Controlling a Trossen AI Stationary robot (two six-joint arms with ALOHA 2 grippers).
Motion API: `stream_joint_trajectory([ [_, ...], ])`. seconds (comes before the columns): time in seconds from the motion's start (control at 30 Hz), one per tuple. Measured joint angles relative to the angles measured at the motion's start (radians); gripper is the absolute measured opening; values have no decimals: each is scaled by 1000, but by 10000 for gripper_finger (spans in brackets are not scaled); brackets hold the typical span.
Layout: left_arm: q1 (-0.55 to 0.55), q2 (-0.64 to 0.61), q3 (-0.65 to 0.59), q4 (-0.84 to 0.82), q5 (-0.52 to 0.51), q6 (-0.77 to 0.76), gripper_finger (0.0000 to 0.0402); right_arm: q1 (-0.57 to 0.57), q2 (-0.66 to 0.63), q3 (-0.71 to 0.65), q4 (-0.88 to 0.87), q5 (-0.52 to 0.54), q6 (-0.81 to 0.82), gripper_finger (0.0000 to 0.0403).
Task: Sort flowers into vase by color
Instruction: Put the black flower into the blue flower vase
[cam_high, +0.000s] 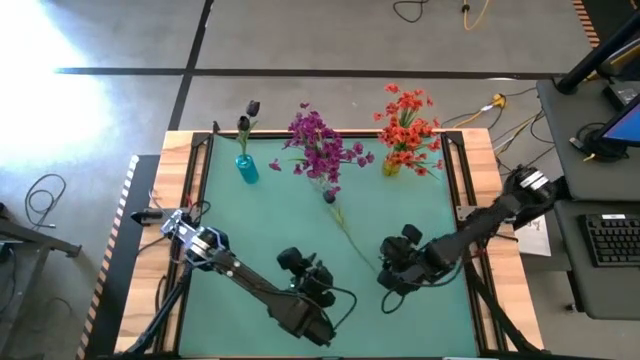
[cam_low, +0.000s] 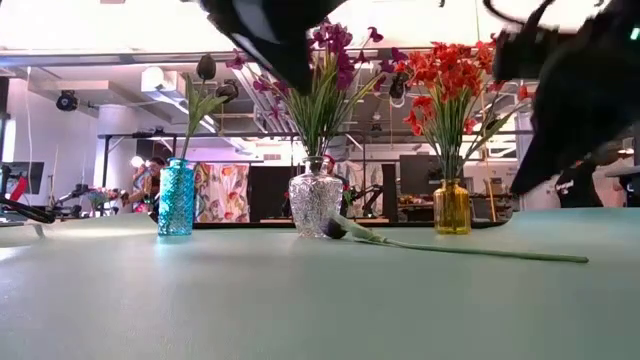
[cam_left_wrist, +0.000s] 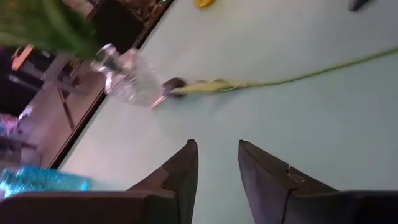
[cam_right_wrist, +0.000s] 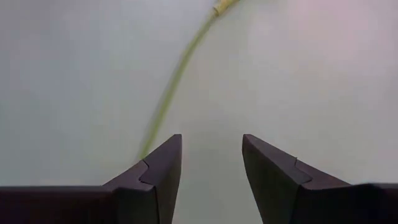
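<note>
Dark fingers of your right gripper stand parted with nothing between them, poised above the teal mat at the bare end of the loose flower's green stem. Your left gripper is likewise spread and empty, aimed toward that stem from the near side of the table. The loose flower lies flat on the mat, its dark bud just beside the clear glass vase holding the magenta-purple flowers. To one side the blue vase holds dark buds; to the other the amber vase holds the orange-red flowers. All three vases stand along the far edge.
</note>
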Motion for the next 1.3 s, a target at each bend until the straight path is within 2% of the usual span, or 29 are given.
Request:
stream_joint_trajectory([
  [0.07,-6,-56,-80,-2,-1,-80,97,-11,50,0,17,0,-14,149],
  [0.3,-51,-292,-372,39,21,-538,85,-19,169,0,63,-10,-16,107],
  [0.4,-78,-362,-450,92,20,-638,84,-16,191,8,99,-26,-23,89],
  [0.57,-109,-407,-516,115,3,-653,84,-16,218,13,193,-28,-49,60],
  [0.83,-108,-404,-531,87,-8,-644,84,-22,240,31,304,-40,-109,28],
  [0.97,-109,-404,-531,85,-8,-646,84,-22,242,32,502,-123,-191,19],
  [1.07,-109,-403,-531,93,-8,-648,84,-22,242,33,708,-208,-314,14],
  [1.13,-104,-399,-530,117,-9,-649,84,-22,228,33,785,-237,-378,12],
  [1.23,-83,-389,-530,180,-16,-649,84,-21,166,33,763,-236,-429,11],
  [1.3,-63,-370,-530,245,-39,-640,84,-18,105,33,665,-225,-443,11],
])
